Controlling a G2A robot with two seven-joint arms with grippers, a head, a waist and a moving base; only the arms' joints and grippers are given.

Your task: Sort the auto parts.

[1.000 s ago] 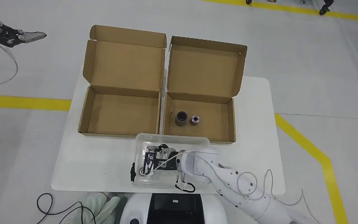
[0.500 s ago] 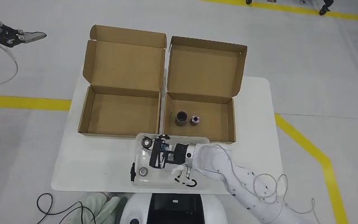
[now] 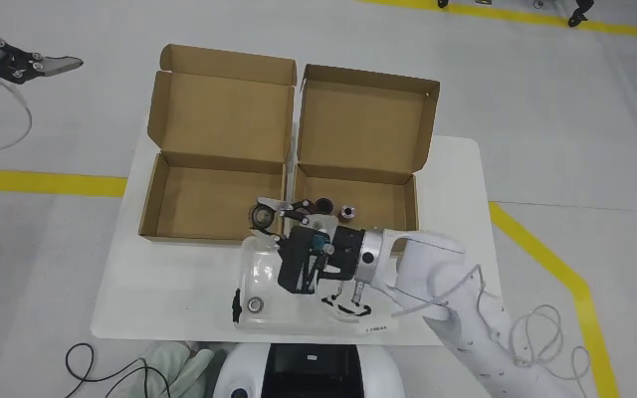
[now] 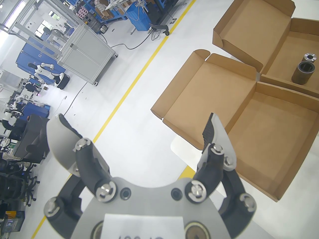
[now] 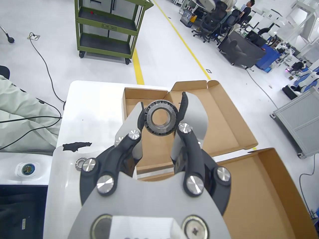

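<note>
The right tool (image 5: 161,115) has risen out of the clear bin (image 3: 251,274) and now pinches a roller bearing (image 5: 161,121) above the near wall of the left carton (image 3: 204,204). Behind it, a smaller bearing (image 5: 80,163) lies in the bin. Beside it, the right carton (image 4: 284,50) holds a dark sleeve (image 4: 303,72) and a bushing (image 4: 309,57). The left tool (image 4: 135,123) hangs spread beyond the counter (image 3: 448,199).

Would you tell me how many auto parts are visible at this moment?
4. A bearing in the right claw; a dark sleeve and a small silver bush in the right-hand cardboard box; one small bearing in the clear bin. The arm may hide more there.
</note>
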